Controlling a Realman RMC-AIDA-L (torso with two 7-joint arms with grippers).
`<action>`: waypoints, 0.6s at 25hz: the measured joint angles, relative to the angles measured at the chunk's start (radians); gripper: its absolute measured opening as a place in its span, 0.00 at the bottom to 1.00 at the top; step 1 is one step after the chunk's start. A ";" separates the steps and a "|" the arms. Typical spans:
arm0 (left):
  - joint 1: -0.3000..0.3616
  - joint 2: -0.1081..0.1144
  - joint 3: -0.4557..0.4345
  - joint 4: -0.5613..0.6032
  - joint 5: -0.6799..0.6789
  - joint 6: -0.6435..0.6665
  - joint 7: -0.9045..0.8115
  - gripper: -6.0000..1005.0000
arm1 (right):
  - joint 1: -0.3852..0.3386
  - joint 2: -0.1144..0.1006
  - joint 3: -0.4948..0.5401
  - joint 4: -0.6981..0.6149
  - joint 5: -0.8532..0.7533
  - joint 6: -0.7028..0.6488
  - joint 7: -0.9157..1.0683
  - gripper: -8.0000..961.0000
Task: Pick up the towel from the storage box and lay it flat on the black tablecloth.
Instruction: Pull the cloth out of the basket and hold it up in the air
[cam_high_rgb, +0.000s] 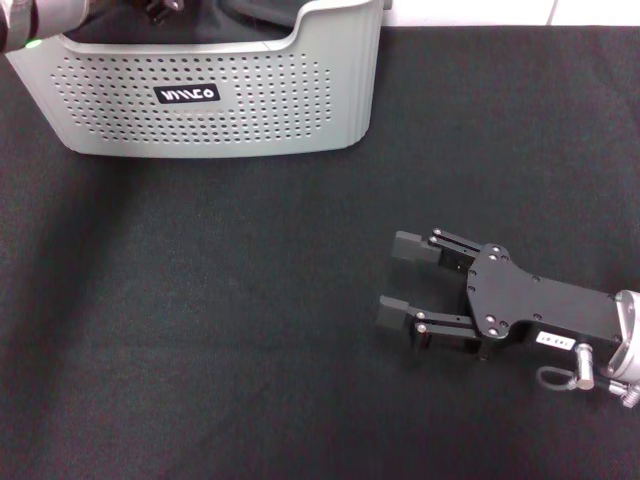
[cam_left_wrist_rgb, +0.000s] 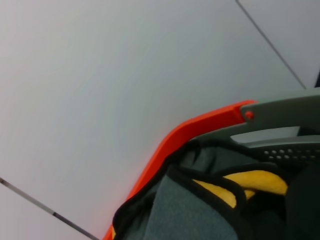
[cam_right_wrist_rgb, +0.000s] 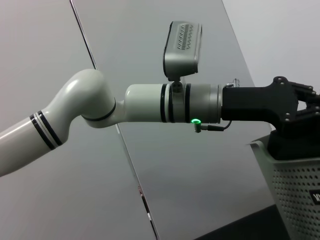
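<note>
Left gripper (cam_right_wrist_rgb: 295, 117) held nearly level above the box (cam_high_rgb: 215, 95) at 11 o'clock, finger state impossible to tell, towel (cam_left_wrist_rgb: 200, 210) bunched inside the box, right gripper (cam_high_rgb: 405, 282) parked at 4 o'clock above the tablecloth (cam_high_rgb: 200, 320), fingers spread, holding nothing

head: looks down from above on the black tablecloth (cam_high_rgb: 200, 330), storage box (cam_high_rgb: 210, 100) at far edge | left wrist: very close, looks into box rim (cam_left_wrist_rgb: 280, 112) | right wrist: low, looks sideways at left arm (cam_right_wrist_rgb: 150, 107) and box (cam_right_wrist_rgb: 295, 195) | shared: the box
</note>
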 joint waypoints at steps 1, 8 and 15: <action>-0.001 0.000 -0.006 0.003 -0.002 0.014 -0.003 0.36 | -0.001 0.000 0.000 0.001 0.000 0.000 0.000 0.88; -0.007 0.001 -0.136 0.044 -0.140 0.146 -0.025 0.09 | -0.011 -0.001 0.004 0.003 0.007 -0.020 -0.001 0.88; -0.012 0.004 -0.378 0.116 -0.506 0.478 -0.030 0.02 | -0.093 0.004 0.154 -0.032 0.010 -0.162 -0.244 0.88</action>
